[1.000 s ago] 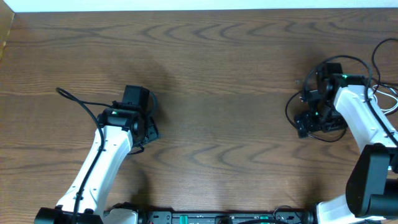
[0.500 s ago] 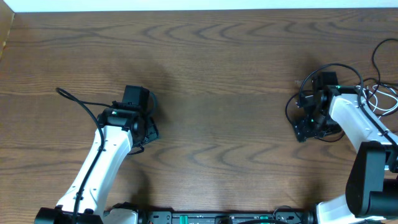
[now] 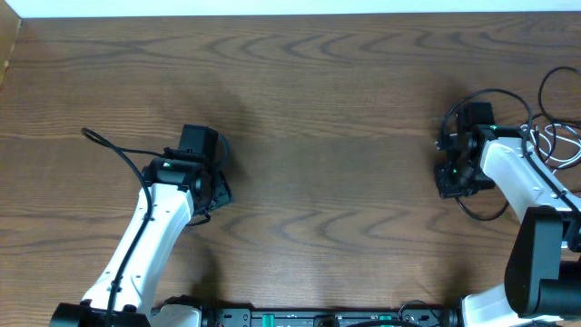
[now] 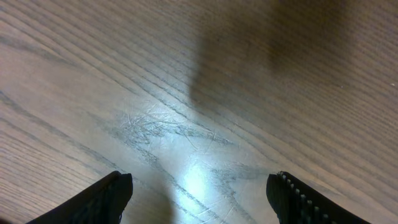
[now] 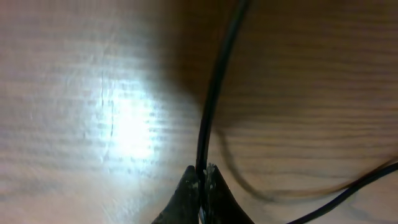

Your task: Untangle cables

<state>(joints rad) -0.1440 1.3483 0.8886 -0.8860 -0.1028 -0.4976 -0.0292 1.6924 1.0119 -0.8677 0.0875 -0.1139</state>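
Right wrist view alone shows right gripper (image 5: 202, 174) pinched on thin black cable (image 5: 209, 106). Overhead adds white cable (image 3: 561, 143) looped far right. Left gripper (image 4: 199, 188) fingers apart.

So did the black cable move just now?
Yes. The black cable, pinched in the right claw, shifted a little; its loop no longer bulges on the claw's left side.
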